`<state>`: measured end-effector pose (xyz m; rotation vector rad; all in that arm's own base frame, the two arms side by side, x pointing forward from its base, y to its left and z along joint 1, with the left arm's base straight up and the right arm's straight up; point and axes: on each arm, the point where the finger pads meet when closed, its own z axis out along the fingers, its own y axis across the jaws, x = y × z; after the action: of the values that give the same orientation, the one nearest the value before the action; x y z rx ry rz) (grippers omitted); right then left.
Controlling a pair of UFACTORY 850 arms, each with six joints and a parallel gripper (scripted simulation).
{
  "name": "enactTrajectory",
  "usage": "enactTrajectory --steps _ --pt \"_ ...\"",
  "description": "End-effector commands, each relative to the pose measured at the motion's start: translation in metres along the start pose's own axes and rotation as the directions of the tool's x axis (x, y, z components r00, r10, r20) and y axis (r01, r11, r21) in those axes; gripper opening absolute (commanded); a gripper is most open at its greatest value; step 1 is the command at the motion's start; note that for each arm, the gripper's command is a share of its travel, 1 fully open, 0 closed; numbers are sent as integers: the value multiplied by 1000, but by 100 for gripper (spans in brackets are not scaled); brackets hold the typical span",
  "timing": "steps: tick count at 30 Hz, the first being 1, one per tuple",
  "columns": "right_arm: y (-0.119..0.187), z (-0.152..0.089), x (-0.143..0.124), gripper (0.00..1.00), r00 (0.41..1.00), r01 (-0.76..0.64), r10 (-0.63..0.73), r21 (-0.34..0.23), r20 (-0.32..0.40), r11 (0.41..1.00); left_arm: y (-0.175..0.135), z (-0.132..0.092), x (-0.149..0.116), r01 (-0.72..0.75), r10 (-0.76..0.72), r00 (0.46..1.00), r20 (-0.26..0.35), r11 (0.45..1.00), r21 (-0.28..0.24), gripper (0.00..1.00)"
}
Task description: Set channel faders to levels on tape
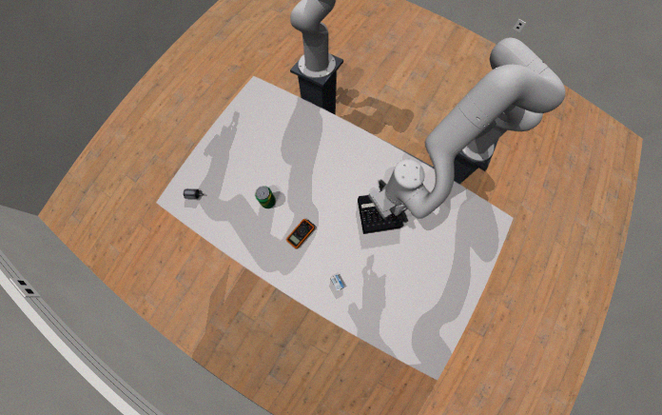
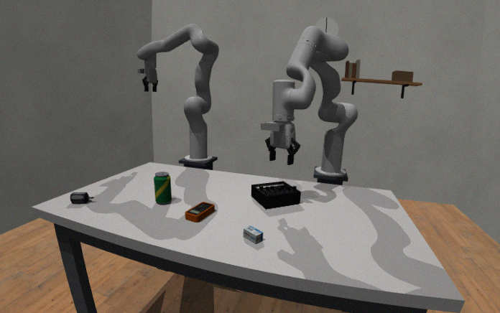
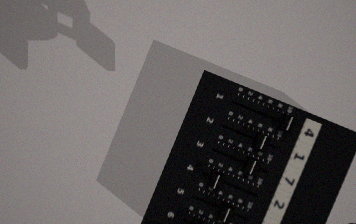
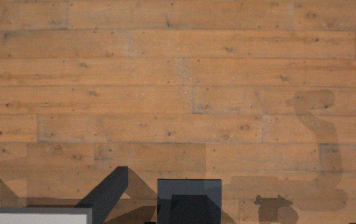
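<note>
The black lighting desk (image 1: 363, 226) (image 2: 276, 202) (image 3: 330, 155) sits on the table. In the left wrist view, its white tape (image 3: 295, 169) reads 4, 1, 7, 2 for channels 1 to 4. The channel 1 fader (image 3: 289, 123) stands near the 10 end, fader 2 (image 3: 263, 142) and fader 3 (image 3: 253, 167) in the upper part, fader 4 (image 3: 216, 181) low, fader 5 (image 3: 226, 215) past the middle. Channel 6 is only partly in that view and the master is outside it. My left gripper (image 2: 281, 160) is open and empty above the desk. My right gripper (image 2: 150, 89) is open, high and away from the desk.
A green can (image 1: 265, 197) (image 2: 162, 188), an orange multimeter (image 1: 301, 233) (image 2: 199, 211), a small white-blue box (image 1: 337, 282) (image 2: 253, 234) and a dark motor-like part (image 1: 191, 193) (image 2: 79, 197) stand or lie on the table (image 1: 415, 293) (image 2: 221, 250). The right wrist view shows mostly wooden floor (image 4: 150, 75).
</note>
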<state>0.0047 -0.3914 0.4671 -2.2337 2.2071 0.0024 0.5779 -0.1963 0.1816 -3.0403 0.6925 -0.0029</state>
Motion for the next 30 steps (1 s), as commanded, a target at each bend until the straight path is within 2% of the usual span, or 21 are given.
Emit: enactTrajectory --steps 1,10,12,13,19,27,29,30 --pt "0 -1 0 100 1000 0 0 0 -2 1000 -6 3 1 -166 166 986 -5 986 -13 100" --pt "0 -1 0 100 1000 0 0 0 -2 1000 -14 9 1 -380 380 925 -6 925 -9 100" --pt "0 -1 0 100 1000 0 0 0 -2 1000 -14 9 1 -380 380 925 -6 925 -9 100" --pt "0 -1 0 100 1000 0 0 0 -2 1000 -17 10 1 -447 447 895 -6 895 -7 100" --pt "0 -1 0 100 1000 0 0 0 -2 1000 -22 14 1 -565 565 825 -5 825 -5 100" --pt "0 -1 0 100 1000 0 0 0 -2 1000 -29 19 1 -717 717 697 -4 697 -2 100" --pt "0 -1 0 100 1000 0 0 0 -2 1000 -29 19 1 -717 717 697 -4 697 -2 100" --pt "0 -1 0 100 1000 0 0 0 -2 1000 -32 21 1 -766 766 643 -3 643 -2 100"
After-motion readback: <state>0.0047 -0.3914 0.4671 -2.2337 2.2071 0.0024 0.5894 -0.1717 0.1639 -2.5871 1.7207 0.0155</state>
